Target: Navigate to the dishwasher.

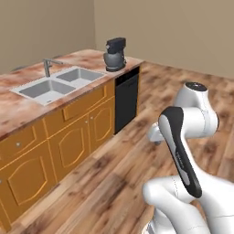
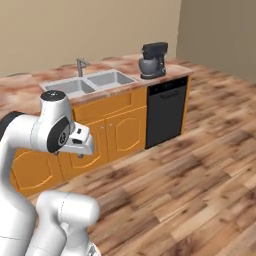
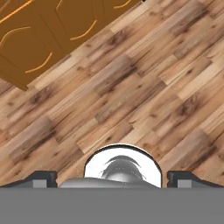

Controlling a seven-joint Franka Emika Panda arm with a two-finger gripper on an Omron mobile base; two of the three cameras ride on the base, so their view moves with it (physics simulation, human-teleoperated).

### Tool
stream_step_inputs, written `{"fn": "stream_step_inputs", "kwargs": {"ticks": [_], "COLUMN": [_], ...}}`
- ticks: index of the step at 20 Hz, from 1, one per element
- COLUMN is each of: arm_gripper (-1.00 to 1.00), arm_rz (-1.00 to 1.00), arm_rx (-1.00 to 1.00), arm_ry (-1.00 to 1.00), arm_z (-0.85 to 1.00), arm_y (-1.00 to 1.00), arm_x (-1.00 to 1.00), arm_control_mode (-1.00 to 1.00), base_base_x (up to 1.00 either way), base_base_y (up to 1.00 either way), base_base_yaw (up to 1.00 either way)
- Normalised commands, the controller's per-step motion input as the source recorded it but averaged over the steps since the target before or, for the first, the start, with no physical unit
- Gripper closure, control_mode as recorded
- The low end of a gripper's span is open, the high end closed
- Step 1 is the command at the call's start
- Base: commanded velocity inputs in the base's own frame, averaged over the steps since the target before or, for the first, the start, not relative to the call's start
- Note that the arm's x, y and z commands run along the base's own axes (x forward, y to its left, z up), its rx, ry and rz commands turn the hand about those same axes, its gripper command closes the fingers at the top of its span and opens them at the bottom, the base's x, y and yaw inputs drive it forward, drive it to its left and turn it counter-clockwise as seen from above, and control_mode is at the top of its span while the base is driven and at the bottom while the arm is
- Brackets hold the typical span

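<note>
Sink (image 2: 90, 84) on the left, then orange cabinet doors (image 2: 117, 132), then the dishwasher (image 2: 167, 113) under the stand mixer (image 2: 153, 60). The gripper (image 3: 112, 178) hangs over bare floor, well short of it, fingers (image 3: 41, 178) spread wide, holding nothing.

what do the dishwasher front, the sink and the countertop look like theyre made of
Dishwasher: flat matte black panel, probably painted metal or plastic; no grain or shine. Sink: pale grey double basin with a matching faucet, looks like brushed steel. Countertop: mottled reddish-brown and cream, looks like polished stone, though laminate is possible.
</note>
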Motion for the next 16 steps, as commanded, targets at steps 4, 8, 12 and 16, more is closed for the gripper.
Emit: {"fn": "stream_step_inputs", "kwargs": {"ticks": [4, 8, 12, 16], "arm_gripper": [-1.0, -1.0, -1.0, -1.0], "arm_rz": [0.0, 0.0, 0.0, 0.0], "arm_rx": [0.0, 0.0, 0.0, 0.0], "arm_ry": [0.0, 0.0, 0.0, 0.0], "arm_z": [0.0, 0.0, 0.0, 0.0], "arm_y": [0.0, 0.0, 0.0, 0.0], "arm_x": [0.0, 0.0, 0.0, 0.0], "arm_control_mode": [1.0, 1.0, 1.0, 1.0], "base_base_x": [0.77, 0.87, 0.86, 0.92], "base_base_y": [-0.83, -0.83, -0.84, -0.81], "base_base_yaw": [0.25, 0.24, 0.24, 0.24]}}
